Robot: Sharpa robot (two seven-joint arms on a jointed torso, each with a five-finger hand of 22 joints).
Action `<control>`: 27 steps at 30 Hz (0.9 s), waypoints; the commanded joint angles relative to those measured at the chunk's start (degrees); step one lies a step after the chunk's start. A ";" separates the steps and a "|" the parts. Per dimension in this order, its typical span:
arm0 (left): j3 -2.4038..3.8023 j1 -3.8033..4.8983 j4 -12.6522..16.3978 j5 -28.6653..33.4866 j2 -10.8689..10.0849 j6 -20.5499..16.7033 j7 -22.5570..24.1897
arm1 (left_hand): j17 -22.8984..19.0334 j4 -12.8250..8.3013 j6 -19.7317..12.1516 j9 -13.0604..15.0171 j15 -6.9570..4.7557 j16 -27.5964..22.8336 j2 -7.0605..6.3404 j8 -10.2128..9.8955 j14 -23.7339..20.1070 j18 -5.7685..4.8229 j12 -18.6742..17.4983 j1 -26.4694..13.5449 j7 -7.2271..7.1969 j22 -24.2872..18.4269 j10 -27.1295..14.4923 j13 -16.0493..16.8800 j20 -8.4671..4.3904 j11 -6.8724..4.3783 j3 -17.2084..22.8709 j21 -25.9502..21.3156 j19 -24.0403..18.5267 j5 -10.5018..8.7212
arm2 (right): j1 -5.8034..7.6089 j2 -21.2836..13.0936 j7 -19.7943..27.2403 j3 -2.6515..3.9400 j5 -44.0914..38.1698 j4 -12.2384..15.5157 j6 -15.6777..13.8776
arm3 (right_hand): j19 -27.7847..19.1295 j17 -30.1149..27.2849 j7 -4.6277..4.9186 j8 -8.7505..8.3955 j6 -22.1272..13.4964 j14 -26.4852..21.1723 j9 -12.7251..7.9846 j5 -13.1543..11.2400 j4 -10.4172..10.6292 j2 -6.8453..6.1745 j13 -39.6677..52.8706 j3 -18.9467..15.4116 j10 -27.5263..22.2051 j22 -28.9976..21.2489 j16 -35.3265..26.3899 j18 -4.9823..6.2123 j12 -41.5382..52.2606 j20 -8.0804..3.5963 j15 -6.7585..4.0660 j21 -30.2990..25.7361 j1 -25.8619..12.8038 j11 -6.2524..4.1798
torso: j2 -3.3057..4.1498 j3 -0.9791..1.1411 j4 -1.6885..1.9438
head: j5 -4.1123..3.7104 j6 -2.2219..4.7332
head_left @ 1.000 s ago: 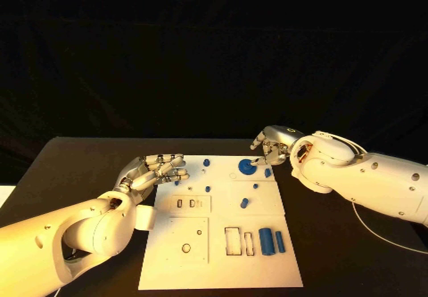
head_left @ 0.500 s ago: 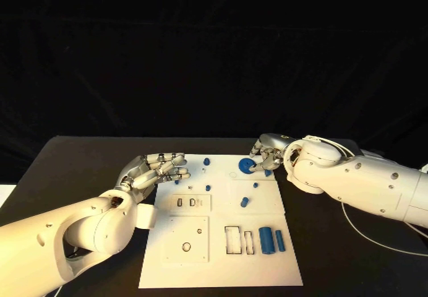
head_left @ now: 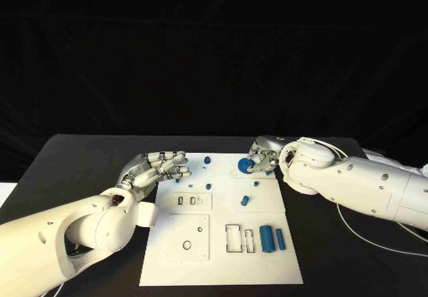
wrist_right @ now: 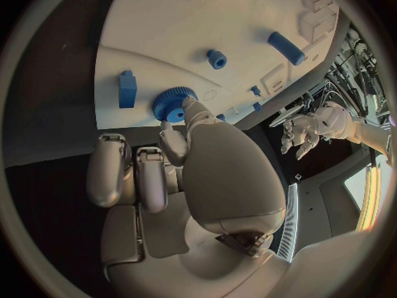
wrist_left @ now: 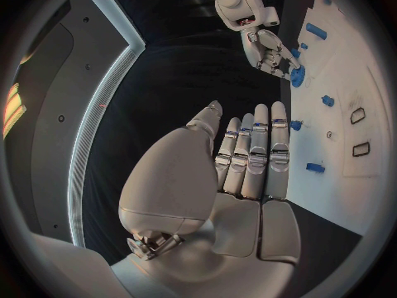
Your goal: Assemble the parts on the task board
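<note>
The right robot hand (head_left: 261,158) touched the blue gear (head_left: 246,164) at the task board's (head_left: 221,260) far edge, its grip unclear; the gear could slip. The left robot hand (head_left: 162,168) hovered empty, fingers loosely bent.

Board (head_left: 223,260) is plain white, sitting on a black table (head_left: 80,167). All the parts are blue: the gear (head_left: 246,164) is a deeper blue with a toothed edge, the cylinder (head_left: 266,238) and the thinner bar (head_left: 280,241) next to it are the same blue, and so are the small pegs (head_left: 207,161). The slots (head_left: 232,240) have thin dark outlines. Both hands, left (head_left: 161,170) and right (head_left: 265,154), are silver, on white arms (head_left: 357,182). Backdrop is black.
</note>
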 commanded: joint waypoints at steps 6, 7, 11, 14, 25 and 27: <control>0.04 0.06 0.04 0.10 0.11 1.28 0.10 | 0.06 -0.41 -0.04 -0.07 0.08 -0.32 0.40 -0.38 0.29 0.65 -0.39 0.12 0.39 -0.09 -0.06 -0.02 0.03 0.16 -0.02 -0.14 0.25 -0.32 | -0.06 0.60 -0.08 -0.01 -0.84 -0.85 0.32 | 0.25 8.91 0.05 0.51 1.03 4.88 0.13 0.34 0.03 1.38 1.48 0.40 0.95 0.58 0.43 -1.07 1.54 0.33 0.22 0.55 -0.21 0.13 | -0.03 0.00 0.02 | 0.04 -0.14; 0.04 0.06 0.03 0.10 0.11 1.30 0.09 | 0.06 -0.41 -0.04 -0.07 0.08 -0.32 0.40 -0.38 0.29 0.65 -0.39 0.12 0.39 -0.09 -0.06 -0.02 0.03 0.16 -0.02 -0.14 0.25 -0.32 | -0.06 0.69 -0.11 -0.01 -0.85 -0.93 0.38 | 0.24 8.97 0.02 0.55 1.17 4.89 0.15 0.36 0.06 1.43 1.73 0.38 1.06 0.59 0.46 -1.07 1.78 0.33 0.21 0.56 -0.30 0.12 | -0.03 0.00 0.02 | 0.05 -0.15; 0.04 0.06 0.04 0.10 0.11 1.37 0.02 | 0.06 -0.41 -0.04 -0.07 0.08 -0.32 0.40 -0.38 0.29 0.65 -0.39 0.12 0.39 -0.09 -0.06 -0.02 0.03 0.16 -0.02 -0.14 0.25 -0.32 | -0.09 0.99 -0.21 -0.01 -1.10 -1.17 0.58 | 0.32 9.25 -0.07 0.68 1.62 4.94 0.21 0.38 0.07 1.46 2.61 0.31 1.45 0.86 0.63 -1.11 2.65 0.31 0.18 0.71 -0.50 0.06 | -0.02 -0.01 0.03 | 0.08 -0.24; 0.04 0.06 0.04 0.10 0.11 1.42 -0.04 | 0.06 -0.41 -0.04 -0.07 0.08 -0.32 0.40 -0.38 0.29 0.65 -0.39 0.12 0.39 -0.09 -0.06 -0.02 0.03 0.16 -0.02 -0.14 0.25 -0.32 | -0.16 1.25 -0.34 -0.02 -1.56 -1.28 0.69 | 0.35 9.35 -0.11 0.69 1.77 4.95 0.22 0.32 0.07 1.32 2.76 0.17 1.46 0.98 0.69 -1.13 2.74 0.29 0.16 0.79 -0.69 0.03 | -0.05 -0.01 0.04 | 0.14 -0.34; 0.04 0.06 0.05 0.10 0.08 1.55 -0.24 | 0.11 -0.53 -0.07 -0.07 0.09 -0.41 0.42 -0.46 0.31 0.65 -0.39 0.14 0.40 -0.10 -0.14 -0.03 0.03 0.17 0.01 -0.23 0.30 -0.35 | -0.59 1.62 -0.88 -0.03 -4.24 -0.76 0.64 | 0.58 9.96 -0.33 0.71 2.38 5.06 0.25 -0.07 -0.07 0.73 4.31 -0.28 2.02 1.73 1.07 -1.26 4.14 0.23 0.06 1.20 -1.05 -0.13 | -0.08 0.01 -0.02 | 0.26 -0.43; 0.04 0.06 0.07 0.10 0.08 1.57 -0.27 | 0.11 -0.53 -0.07 -0.07 0.09 -0.41 0.42 -0.46 0.31 0.65 -0.39 0.14 0.40 -0.10 -0.14 -0.03 0.03 0.17 0.01 -0.23 0.30 -0.35 | -0.65 1.64 -1.03 -0.04 -4.72 -0.66 0.54 | 0.66 10.12 -0.44 0.88 2.95 5.09 0.33 -0.03 -0.31 1.18 4.95 0.02 2.30 1.98 1.16 -1.29 4.74 0.16 -0.03 1.35 -0.72 -0.24 | -0.06 0.00 0.00 | 0.23 -0.46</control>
